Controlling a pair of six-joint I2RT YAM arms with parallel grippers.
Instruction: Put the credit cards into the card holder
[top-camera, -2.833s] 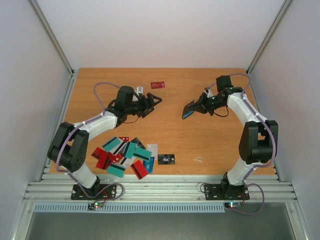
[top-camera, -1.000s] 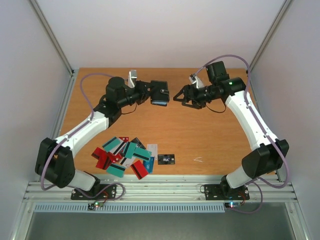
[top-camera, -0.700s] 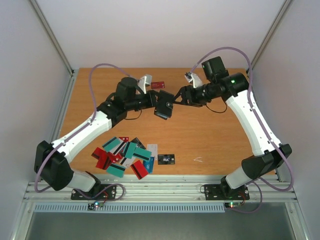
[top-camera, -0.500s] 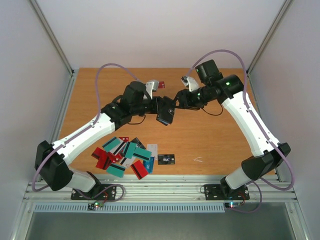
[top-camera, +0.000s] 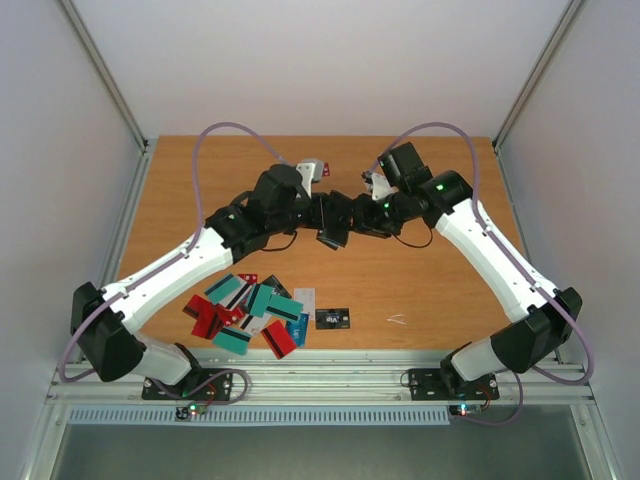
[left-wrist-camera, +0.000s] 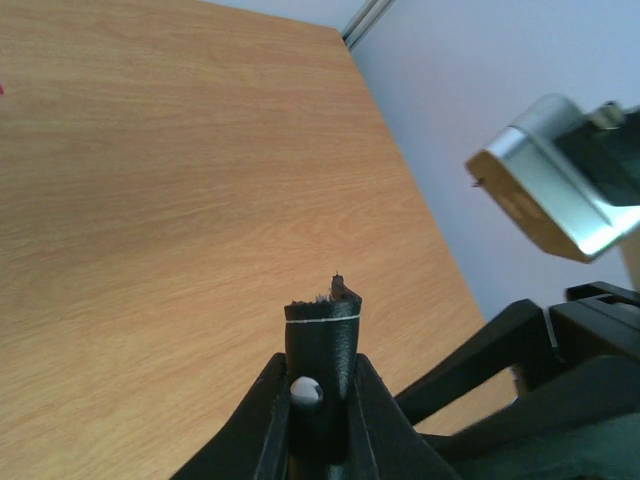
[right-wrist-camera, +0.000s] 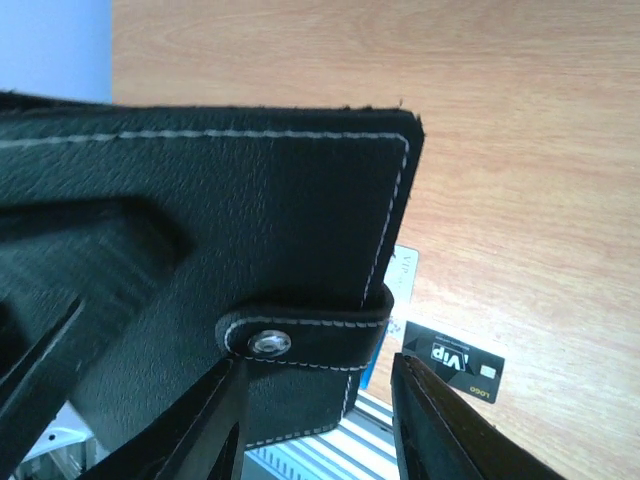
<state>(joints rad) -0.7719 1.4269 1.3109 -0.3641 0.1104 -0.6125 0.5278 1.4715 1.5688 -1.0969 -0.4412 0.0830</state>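
The card holder (top-camera: 335, 226), a black stitched case with a snap strap (right-wrist-camera: 300, 335), hangs above the table's middle. My left gripper (top-camera: 322, 213) is shut on it, and in the left wrist view its edge (left-wrist-camera: 322, 325) sticks up between the fingers (left-wrist-camera: 270, 405). My right gripper (right-wrist-camera: 318, 364) faces it from the right and is open. Its jaws straddle the holder's strap corner, with a gap showing at the right finger (right-wrist-camera: 435, 420). The credit cards (top-camera: 250, 312), teal, red and black, lie heaped at the near left.
A black card with white VIP print (top-camera: 333, 318) lies flat just right of the heap, also seen past the holder as the VIP card (right-wrist-camera: 452, 360). A small white scrap (top-camera: 397, 319) lies near the front edge. Aluminium rails (top-camera: 320, 380) border the near side.
Both arms have swung inward and met over the table's middle. The left carried the holder toward the right arm, whose jaws have opened around the holder's strap corner.
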